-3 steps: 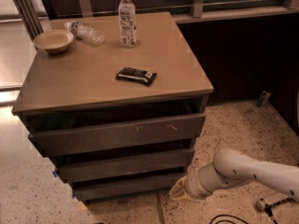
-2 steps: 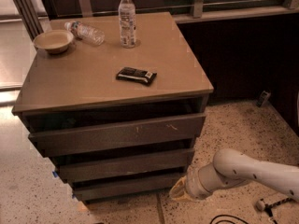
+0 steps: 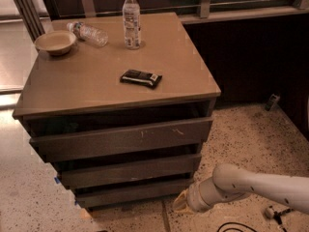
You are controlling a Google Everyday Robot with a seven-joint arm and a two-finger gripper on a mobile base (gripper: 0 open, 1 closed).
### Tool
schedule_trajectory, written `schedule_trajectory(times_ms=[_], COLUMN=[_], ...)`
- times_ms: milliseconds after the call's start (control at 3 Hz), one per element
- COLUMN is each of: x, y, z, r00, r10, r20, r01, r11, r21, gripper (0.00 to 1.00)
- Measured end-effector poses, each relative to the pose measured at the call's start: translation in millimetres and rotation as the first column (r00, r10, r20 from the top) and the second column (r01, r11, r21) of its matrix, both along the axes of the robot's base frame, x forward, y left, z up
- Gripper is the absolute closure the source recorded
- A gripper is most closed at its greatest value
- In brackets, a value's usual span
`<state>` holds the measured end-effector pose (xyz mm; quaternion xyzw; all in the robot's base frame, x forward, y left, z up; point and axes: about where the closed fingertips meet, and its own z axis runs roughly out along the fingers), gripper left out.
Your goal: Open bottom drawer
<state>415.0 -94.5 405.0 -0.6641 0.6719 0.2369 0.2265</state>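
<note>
The bottom drawer (image 3: 130, 192) is the slimmest dark grey-brown front, lowest in the cabinet, just above the floor. Above it sit the mid-sized front (image 3: 130, 170) and the widest front with pale scratch marks (image 3: 123, 139). My gripper (image 3: 181, 202) is low by the floor, at the right end of the bottom drawer's front, close to its corner. The white arm (image 3: 256, 185) reaches in from the right. Whether the gripper touches the drawer is hidden.
On the cabinet top (image 3: 96, 86) are an upright water bottle (image 3: 131, 19), a bottle lying on its side (image 3: 89, 33), a bowl (image 3: 55, 41) and a dark packet (image 3: 141, 78). A black cable (image 3: 236, 226) lies on the speckled floor. A dark wall stands behind on the right.
</note>
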Motion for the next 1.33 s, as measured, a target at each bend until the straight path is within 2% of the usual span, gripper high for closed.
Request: schedule_trajectory(times_ms=[1000,1333], x=[13.0,24.5], y=[-8.0,-10.8], z=[-80.6,-112.5], r00=[0.9972,0.9974], r10=[-0.016,-0.028], r20=[0.073,0.067], r01=[0.017,0.029], r11=[1.000,1.000], r21=[-0.006,-0.011], gripper=[0.11,0.00])
